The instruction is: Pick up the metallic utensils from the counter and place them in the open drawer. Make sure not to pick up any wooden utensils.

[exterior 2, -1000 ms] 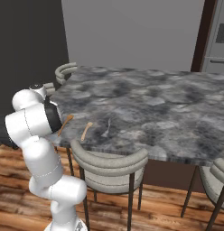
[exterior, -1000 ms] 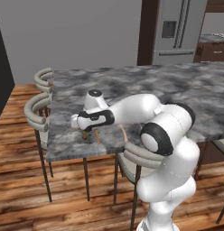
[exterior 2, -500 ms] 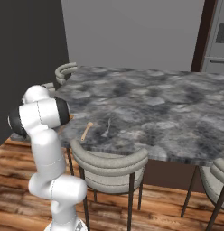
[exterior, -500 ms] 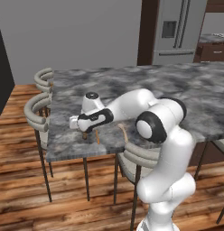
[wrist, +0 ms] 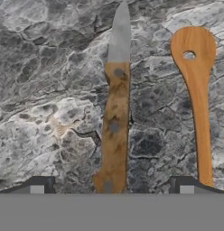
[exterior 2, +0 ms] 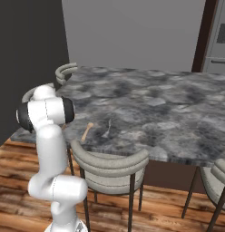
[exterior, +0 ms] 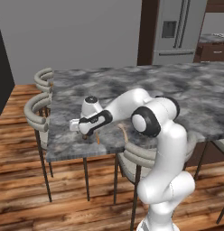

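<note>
My gripper [exterior: 86,131] hangs low over the near left part of the grey marbled counter [exterior: 177,90]. In the hand view the gripper [wrist: 111,186] is open, one fingertip on each side of the knife's dark brown handle. The knife [wrist: 114,126] lies flat on the counter [wrist: 41,90] with its silvery blade pointing away. The orange-brown wooden spoon [wrist: 197,99] lies just right of it, parallel, and shows as an orange sliver [exterior: 97,136] beside the hand. A pale tan spoon [exterior 2: 87,131] and a slim silver-grey utensil [exterior 2: 107,128] rest near the counter's [exterior 2: 155,99] front edge. The drawer is out of view.
Grey round-backed chairs stand at the counter's left end [exterior: 38,113] and along its front [exterior 2: 110,159], under the arm. The counter's front edge runs just below the hand. A steel fridge [exterior: 177,31] stands at the back right.
The arm's elbow has swung upright and the hand has sunk a little toward the counter over the knife. The jaws stay wide apart and the utensils have not moved.
</note>
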